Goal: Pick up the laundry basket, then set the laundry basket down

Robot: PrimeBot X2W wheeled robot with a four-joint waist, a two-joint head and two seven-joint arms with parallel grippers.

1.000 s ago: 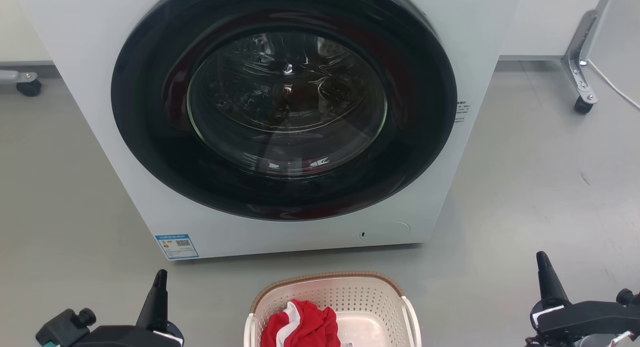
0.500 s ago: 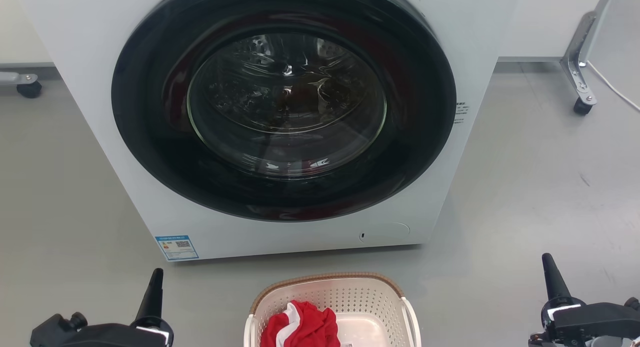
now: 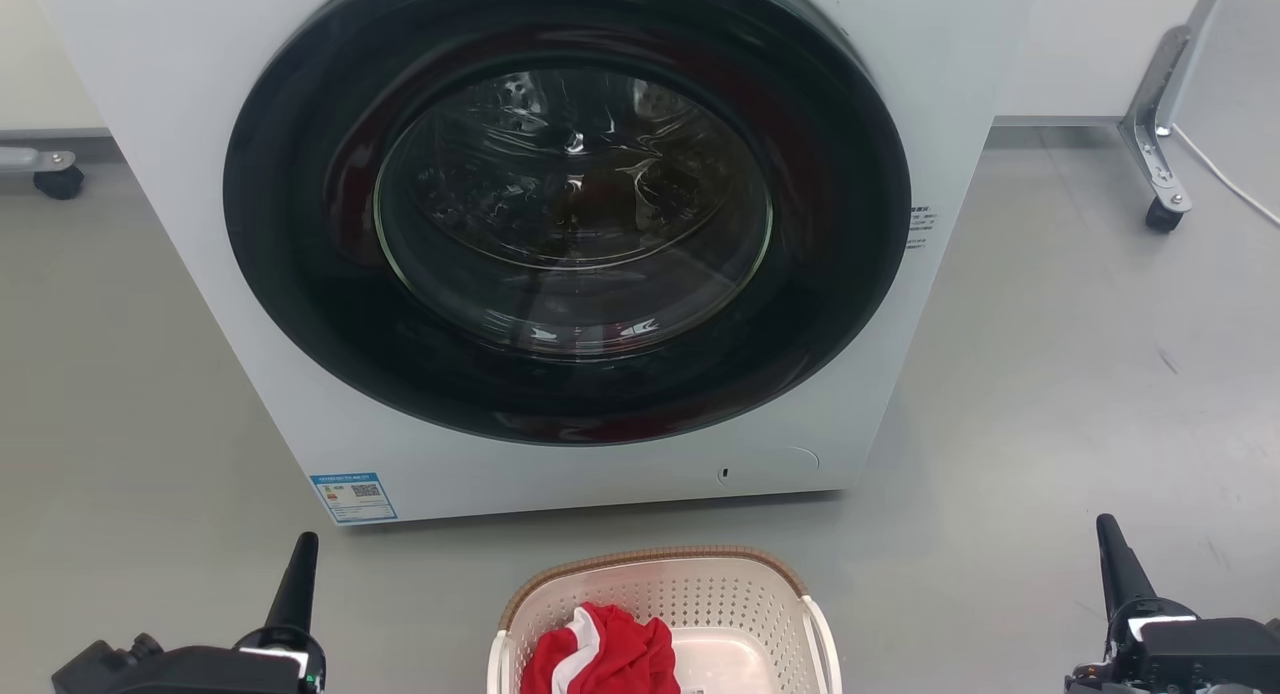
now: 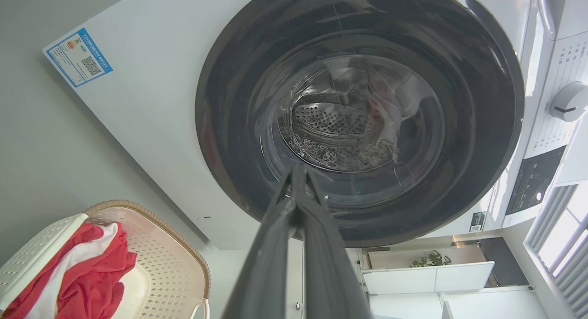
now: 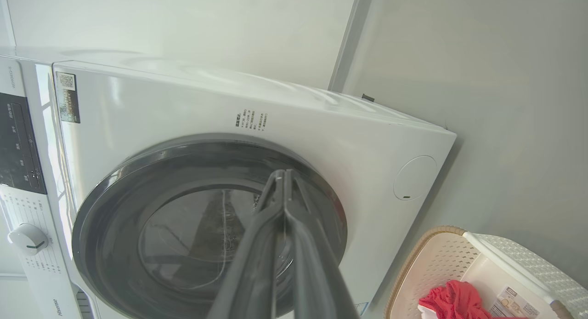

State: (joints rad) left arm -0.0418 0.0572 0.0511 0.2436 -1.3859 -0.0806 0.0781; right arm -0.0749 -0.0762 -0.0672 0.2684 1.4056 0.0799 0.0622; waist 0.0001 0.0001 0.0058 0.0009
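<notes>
The laundry basket [image 3: 700, 589] stands on the floor at the bottom centre of the head view, cream-white and perforated with a brown woven rim, a red and white garment [image 3: 600, 649] lying inside. It appears at the lower left as the laundry basket [image 4: 170, 264] in the left wrist view and at the lower right as the laundry basket [image 5: 441, 264] in the right wrist view, with a label on its floor. My left gripper [image 3: 303, 549] is shut, off to the basket's left. My right gripper [image 3: 1107, 527] is shut, off to the basket's right. Neither touches the basket.
A white front-loading washing machine [image 3: 560, 234] with a dark round door stands just behind the basket. Grey floor lies on both sides. A caster [image 3: 58, 179] sits at the far left and a metal leg with a caster [image 3: 1158, 174] at the far right.
Both grippers have shifted slightly outward. The basket has stayed in place.
</notes>
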